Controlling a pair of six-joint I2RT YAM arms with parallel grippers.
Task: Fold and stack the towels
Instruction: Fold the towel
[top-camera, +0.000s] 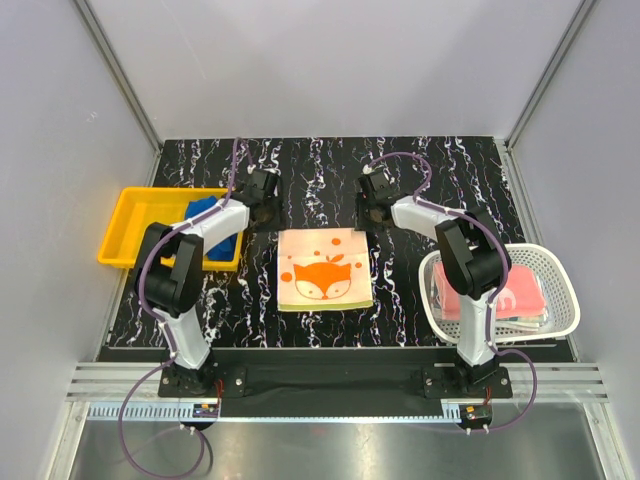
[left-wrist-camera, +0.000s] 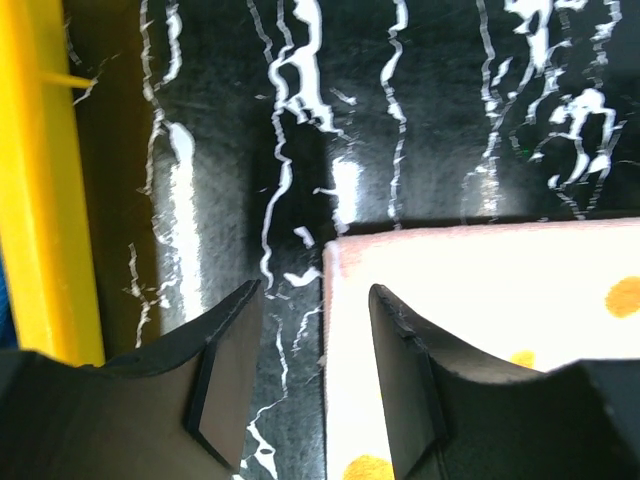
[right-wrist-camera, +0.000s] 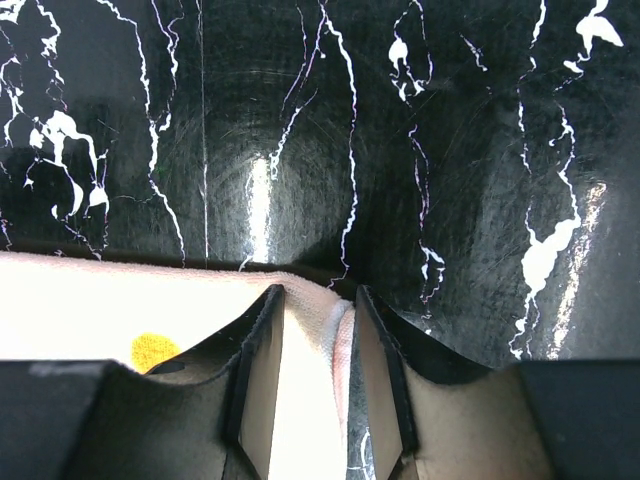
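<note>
A white towel with an orange fox print (top-camera: 324, 268) lies flat on the black marbled table. My left gripper (top-camera: 263, 207) is at its far left corner. In the left wrist view the gripper (left-wrist-camera: 315, 295) is open and straddles the towel's (left-wrist-camera: 480, 290) left edge. My right gripper (top-camera: 374, 212) is at the far right corner. In the right wrist view the gripper (right-wrist-camera: 318, 295) is half closed, with the towel's (right-wrist-camera: 100, 300) corner between the fingers and a gap still showing. A blue towel (top-camera: 205, 212) lies in the yellow tray. A pink towel (top-camera: 495, 297) lies in the basket.
The yellow plastic tray (top-camera: 120, 235) stands at the left, and its wall shows in the left wrist view (left-wrist-camera: 40, 200). The white mesh basket (top-camera: 560, 270) stands at the right. Grey walls enclose the table on three sides.
</note>
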